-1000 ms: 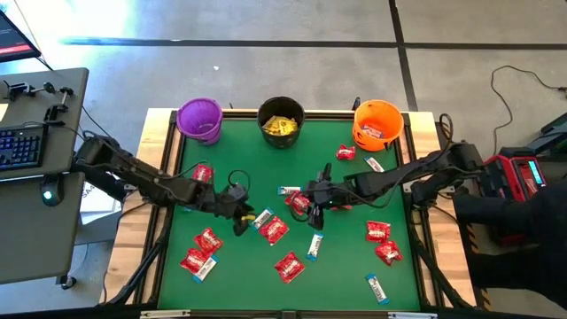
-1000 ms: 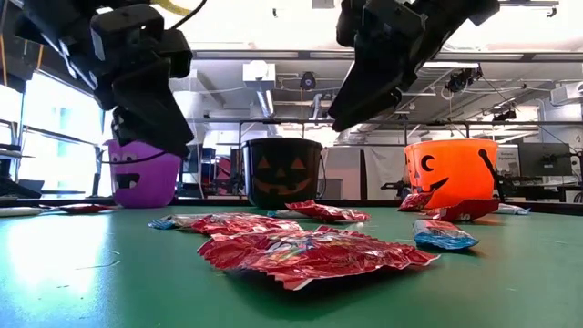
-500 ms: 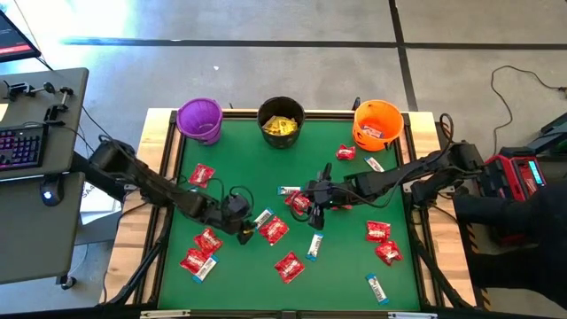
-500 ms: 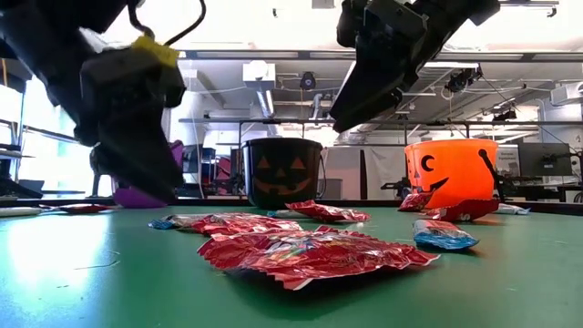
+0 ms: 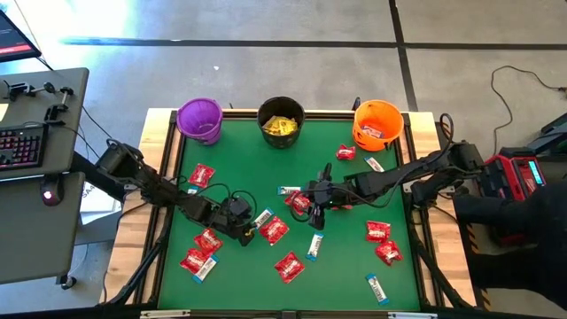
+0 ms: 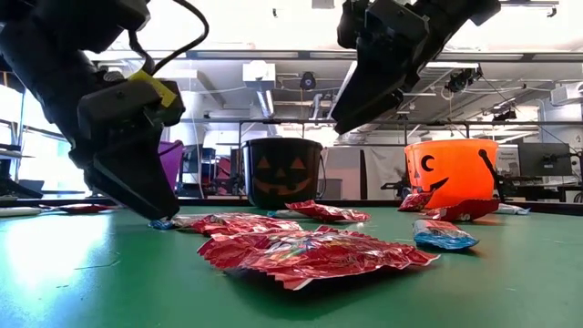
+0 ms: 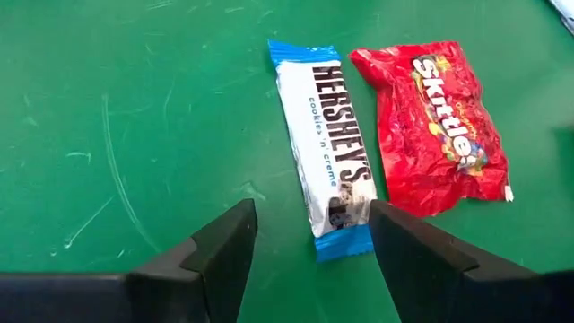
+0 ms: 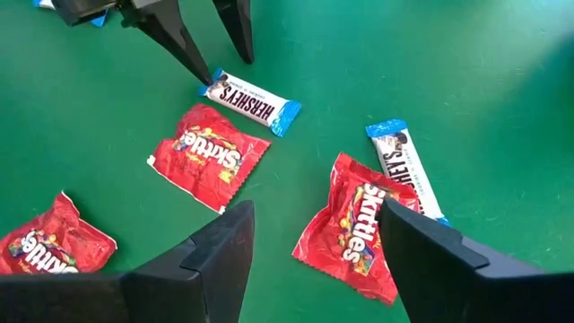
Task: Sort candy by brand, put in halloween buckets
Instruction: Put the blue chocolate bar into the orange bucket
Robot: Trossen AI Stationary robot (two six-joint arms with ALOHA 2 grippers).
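Note:
Three buckets stand along the far edge: purple (image 5: 200,120), black (image 5: 282,120) with yellow packets inside, and orange (image 5: 377,124). Red packets and white-and-blue bars lie scattered on the green mat. My left gripper (image 5: 248,232) (image 7: 311,215) is open and low at the mat (image 6: 159,211). Its fingers stand on either side of one end of a white-and-blue bar (image 7: 327,148) (image 5: 263,218), beside a red packet (image 7: 435,126). My right gripper (image 5: 317,215) (image 8: 316,215) is open and hovers high over the middle (image 6: 364,91), above red packets.
Loose candy lies around both grippers: red packets (image 5: 202,175) (image 5: 290,266) (image 5: 378,232), bars (image 5: 314,245) (image 5: 377,288). More sits by the orange bucket (image 5: 345,152). A wooden rim (image 5: 159,195) frames the mat. A desk with a keyboard (image 5: 22,146) stands to the left.
My left gripper has come down from above the mat to its surface, shifting slightly toward the near edge and the white-and-blue bar, and has stayed open. My right gripper has kept still. No candy has moved.

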